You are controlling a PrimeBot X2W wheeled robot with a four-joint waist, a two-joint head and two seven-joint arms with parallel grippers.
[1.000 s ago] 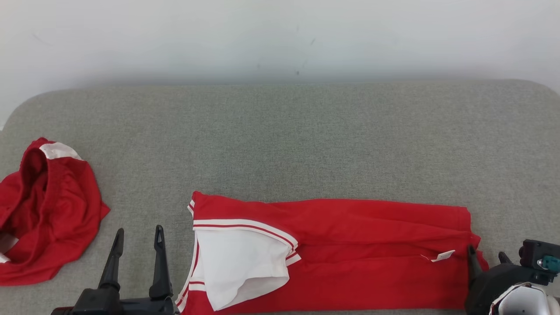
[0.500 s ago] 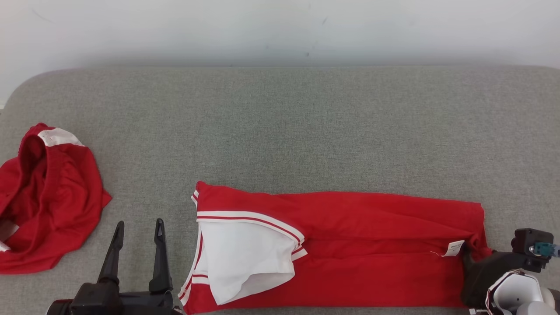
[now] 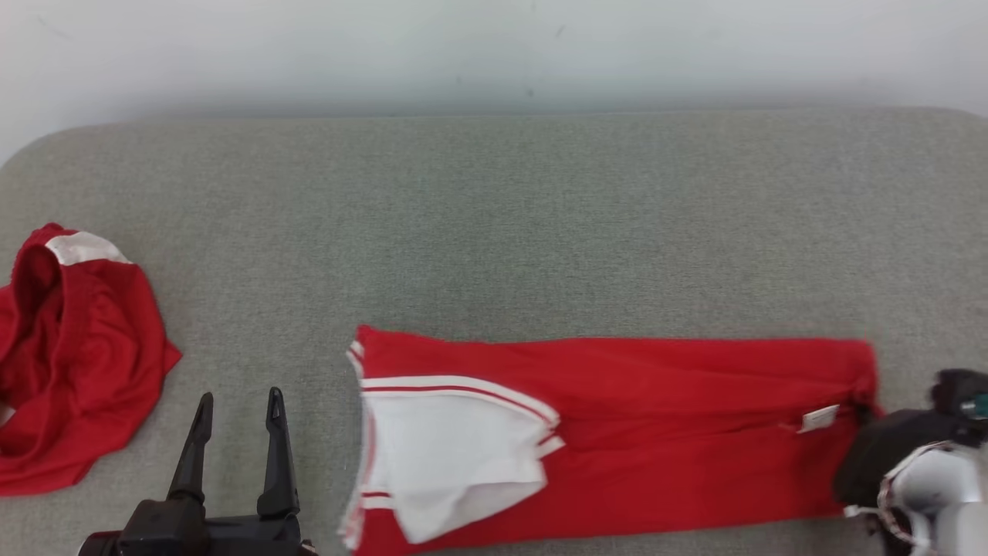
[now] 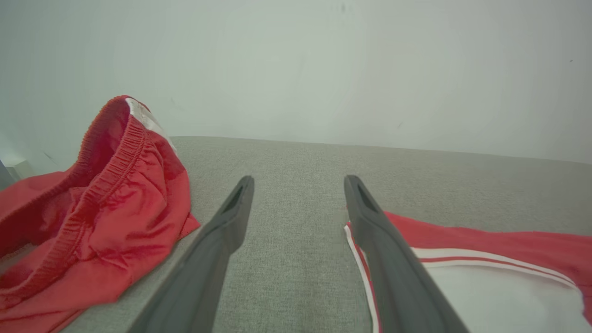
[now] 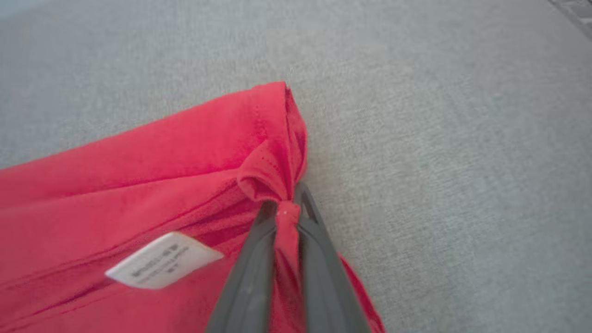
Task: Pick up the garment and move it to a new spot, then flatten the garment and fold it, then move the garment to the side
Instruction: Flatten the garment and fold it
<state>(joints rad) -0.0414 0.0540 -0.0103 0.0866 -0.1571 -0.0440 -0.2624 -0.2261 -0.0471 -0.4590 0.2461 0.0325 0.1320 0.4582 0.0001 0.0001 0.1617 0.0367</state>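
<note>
Grey pad [image 3: 494, 232] beneath all. At pad's near-left, my left gripper [image 3: 238, 398] spread, idle. At pad's near-right, right gripper [image 5: 284, 203] pinching end hem of garment [image 3: 656, 401]. Garment lies long along pad's near edge, part-folded. I judge folding under way: next, lift hem, carry it leftward.

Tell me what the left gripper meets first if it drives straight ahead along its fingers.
Probably bare grey cushion, then the wall; left gripper points between the red shorts and the folded shirt.

Counter [image 3: 540, 232]: grey woven fabric cover, rounded far corners. Shorts [image 3: 77, 363]: red, elastic waistband, white patch, crumpled in a heap at the counter's left end. Wall [image 3: 494, 46]: pale, plain, behind.
</note>
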